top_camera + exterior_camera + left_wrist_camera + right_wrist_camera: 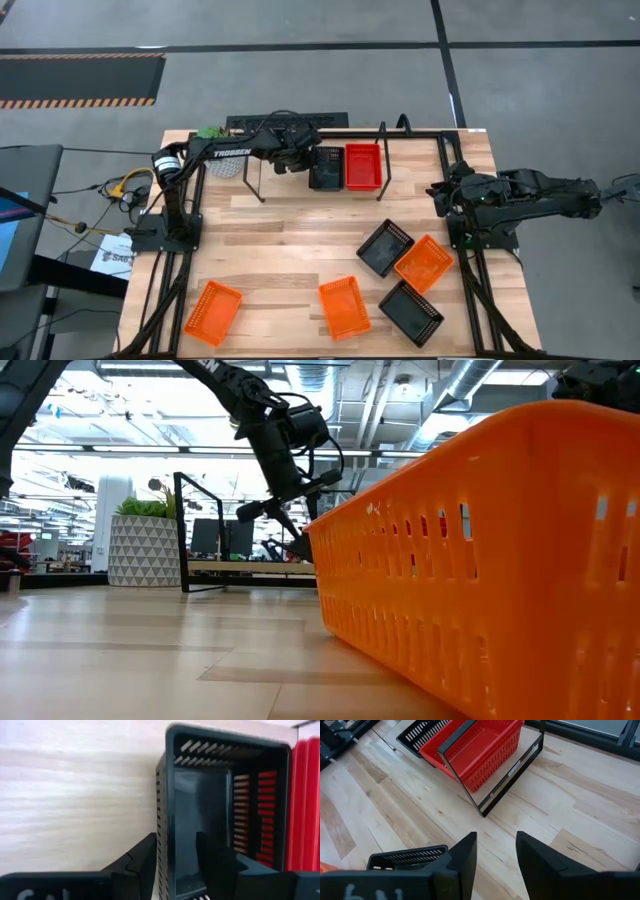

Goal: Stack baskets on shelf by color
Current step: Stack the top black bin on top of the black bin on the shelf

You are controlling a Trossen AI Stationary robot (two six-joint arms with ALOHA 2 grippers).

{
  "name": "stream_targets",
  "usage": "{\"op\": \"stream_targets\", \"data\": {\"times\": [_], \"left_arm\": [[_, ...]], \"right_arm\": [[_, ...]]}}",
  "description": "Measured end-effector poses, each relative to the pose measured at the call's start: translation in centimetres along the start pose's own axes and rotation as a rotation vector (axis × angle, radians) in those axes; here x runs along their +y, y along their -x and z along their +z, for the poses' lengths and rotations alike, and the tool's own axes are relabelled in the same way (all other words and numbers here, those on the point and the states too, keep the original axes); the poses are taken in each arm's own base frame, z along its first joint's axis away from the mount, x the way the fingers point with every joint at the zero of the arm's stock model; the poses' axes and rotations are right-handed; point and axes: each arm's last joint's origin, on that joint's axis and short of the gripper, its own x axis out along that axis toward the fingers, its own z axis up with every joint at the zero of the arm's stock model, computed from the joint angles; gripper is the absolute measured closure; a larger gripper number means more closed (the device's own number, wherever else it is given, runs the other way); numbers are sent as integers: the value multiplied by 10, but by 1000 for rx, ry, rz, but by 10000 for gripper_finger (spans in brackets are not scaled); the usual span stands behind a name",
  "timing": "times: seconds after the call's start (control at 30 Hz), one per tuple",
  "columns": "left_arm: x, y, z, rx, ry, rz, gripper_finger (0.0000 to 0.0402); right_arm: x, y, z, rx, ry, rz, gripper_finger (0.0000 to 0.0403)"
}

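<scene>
The left pincer (300,160) is at the far edge of the worktop (270,240), over the shelf (320,140). Its two fingers (145,860) stand on both sides of one wall of a black basket (325,168), one finger outside and one inside. It seems that they open around this wall. This black basket sits on the shelf board, in the middle part, and it touches the red basket (363,166) on its right side. In the right wrist view the red basket (480,750) looks like more than one basket put together, with the black one (417,735) behind it.

The right pincer (496,852) waits near the right edge of the worktop, with its fingers apart and nothing between them.

The other baskets lie on the worktop. Near the right edge there is a group close together: a black basket (385,248), an orange basket (424,263) and one more black basket (411,312). An orange basket (344,306) lies at the middle of the near edge, and another orange basket (213,311) is near the near left corner. A white plant pot (145,548) stands near the far left corner, beside the shelf.
</scene>
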Motion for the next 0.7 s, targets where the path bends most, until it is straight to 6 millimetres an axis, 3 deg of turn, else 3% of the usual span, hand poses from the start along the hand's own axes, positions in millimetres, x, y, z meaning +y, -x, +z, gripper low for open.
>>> {"op": "stream_targets", "data": {"times": [0.23, 0.47, 0.7], "left_arm": [[2, 8, 1, 14, -34, 8, 254], [-1, 53, -2, 5, -124, -47, 239], [-10, 90, -32, -22, -245, -77, 236]], "right_arm": [[0, 0, 0, 0, 5, 0, 243], [0, 0, 0, 0, 6, 0, 243], [0, 0, 0, 1, 7, 2, 243]]}}
